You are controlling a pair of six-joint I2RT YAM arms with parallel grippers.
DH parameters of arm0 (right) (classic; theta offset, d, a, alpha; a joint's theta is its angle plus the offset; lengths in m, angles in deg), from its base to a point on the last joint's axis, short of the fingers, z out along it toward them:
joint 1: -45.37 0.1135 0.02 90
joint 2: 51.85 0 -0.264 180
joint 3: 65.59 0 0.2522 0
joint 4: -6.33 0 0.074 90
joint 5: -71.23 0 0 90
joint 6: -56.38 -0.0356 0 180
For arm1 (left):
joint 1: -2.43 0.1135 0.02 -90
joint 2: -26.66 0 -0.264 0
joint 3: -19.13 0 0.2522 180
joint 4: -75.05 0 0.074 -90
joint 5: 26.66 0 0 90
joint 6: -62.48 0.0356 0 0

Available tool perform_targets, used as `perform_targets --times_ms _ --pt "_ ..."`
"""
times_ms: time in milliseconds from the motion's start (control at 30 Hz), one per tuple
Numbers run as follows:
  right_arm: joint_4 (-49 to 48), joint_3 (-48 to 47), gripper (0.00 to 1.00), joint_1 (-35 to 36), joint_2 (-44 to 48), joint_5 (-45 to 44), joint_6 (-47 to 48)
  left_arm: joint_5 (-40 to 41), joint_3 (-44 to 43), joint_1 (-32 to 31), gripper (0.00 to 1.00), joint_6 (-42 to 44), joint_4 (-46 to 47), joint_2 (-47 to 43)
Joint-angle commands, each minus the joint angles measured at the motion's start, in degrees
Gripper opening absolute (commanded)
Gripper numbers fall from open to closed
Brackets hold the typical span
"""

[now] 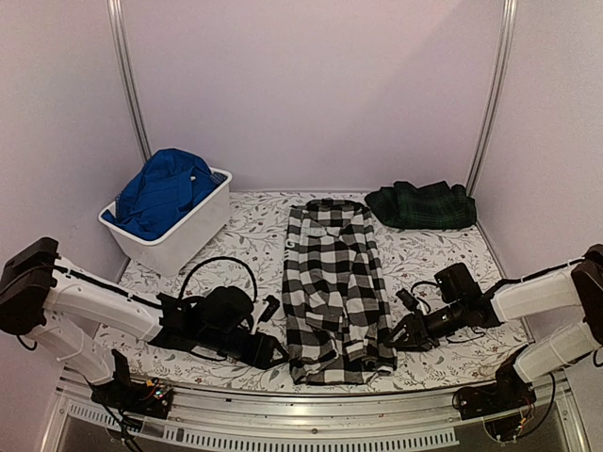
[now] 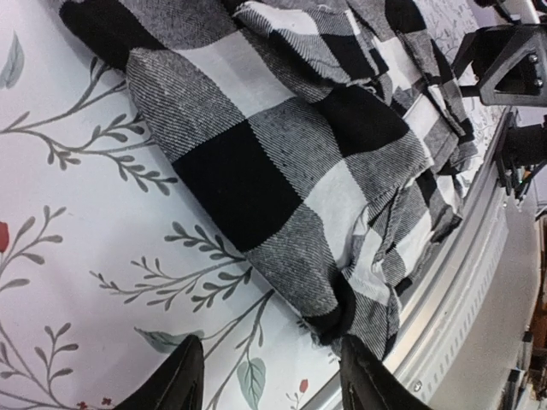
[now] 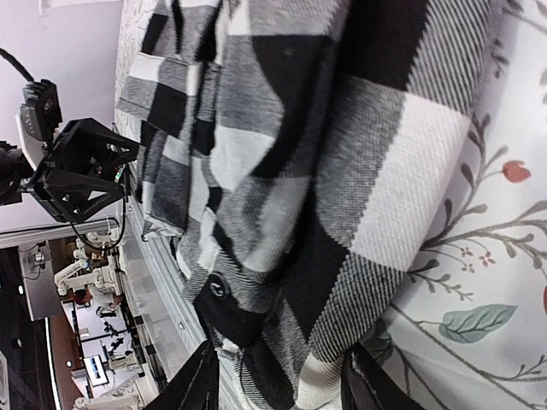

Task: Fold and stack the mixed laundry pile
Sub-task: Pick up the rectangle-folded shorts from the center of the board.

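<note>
Guessing the checked shirt (image 1: 334,282) was soft and floppy, I'd pinch its hem corners by the tabletop (image 1: 429,264) near edge; left claw (image 2: 273,380) and right claw (image 3: 282,384) sat part-open, empty.

robot lab test cell, not a home. left arm (image 1: 94,301) and right arm (image 1: 537,297), white with black joints, are bolted side by side by an aluminium rail (image 1: 311,400) at the near edge of the surface (image 1: 424,250), which wears a printed leaf-pattern cover. plain pale panels (image 1: 311,85) box it in on three sides, with bare metal uprights (image 1: 129,75) at the corners. black cables (image 1: 219,264) loop from the arms. checked shirt (image 1: 334,282) laid out flat reads as a test prop. right wrist view looks past the rail into a dim room with what looks like more arm rigs (image 3: 85,272) and gear.
</note>
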Motion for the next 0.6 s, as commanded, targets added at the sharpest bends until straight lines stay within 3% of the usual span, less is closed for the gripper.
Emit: perform_targets --times_ms 0,233,367,500,567 --pt "-5.1 2.2 0.45 -0.2 -6.4 1.5 -0.5 -3.8 0.5 1.1 0.54 -5.8 8.6 2.3" --pt "-8.3 1.3 0.34 1.9 -9.2 2.8 -2.2 -8.0 0.6 1.4 0.49 -7.2 16.7 8.3" --pt "-8.4 0.6 0.24 3.2 -9.1 3.7 -2.7 -10.9 -0.3 1.3 0.29 -6.7 18.1 11.1" --pt "-8.4 0.2 0.14 5.9 -7.7 3.9 -3.7 -10.0 0.2 1.1 0.03 -4.6 16.5 7.4" --pt "-7.7 -0.1 0.09 6.7 -5.7 3.0 -4.8 -9.5 -0.2 1.2 0.0 -3.2 15.0 5.0"
